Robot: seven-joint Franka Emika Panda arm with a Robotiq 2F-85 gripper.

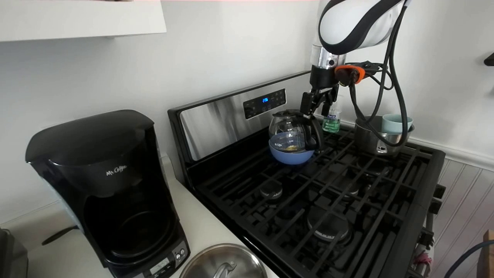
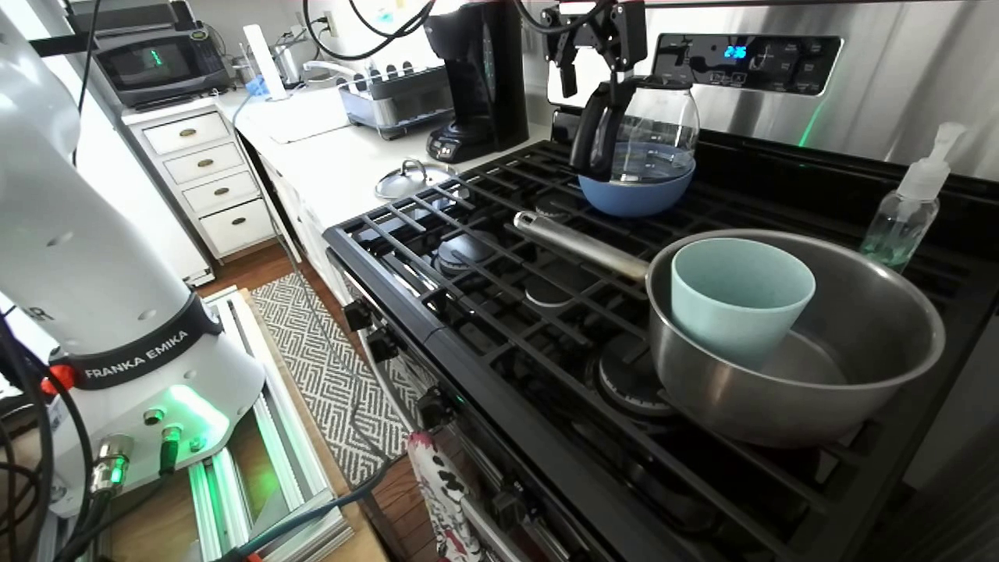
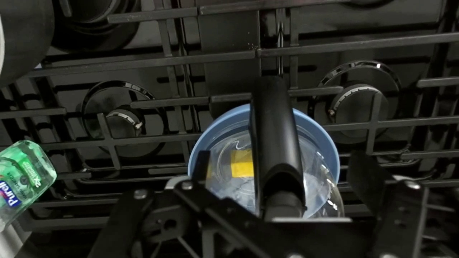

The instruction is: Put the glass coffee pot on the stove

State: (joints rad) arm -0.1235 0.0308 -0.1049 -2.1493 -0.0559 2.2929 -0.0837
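The glass coffee pot [image 1: 283,125] stands upright inside the blue bowl [image 1: 291,157], which rests on the back grates of the stove [image 1: 297,227]. The pot [image 2: 663,117], bowl [image 2: 636,197] and stove [image 2: 468,375] also show in an exterior view. The pot's black handle points toward the stove front. My gripper [image 1: 316,112] hangs just above the handle, pointing down; it also shows in an exterior view [image 2: 595,84]. In the wrist view its fingers [image 3: 281,161] are spread with the handle of the pot [image 3: 276,132] between them, gaps on both sides. The pot's top is hidden there.
A steel saucepan [image 2: 780,414] holding a mint cup [image 2: 737,304] stands on the stove, its handle reaching toward the bowl. A green sanitizer bottle [image 1: 331,124] stands at the back. The black coffee machine [image 1: 96,154] and a pot lid [image 1: 224,262] are on the counter.
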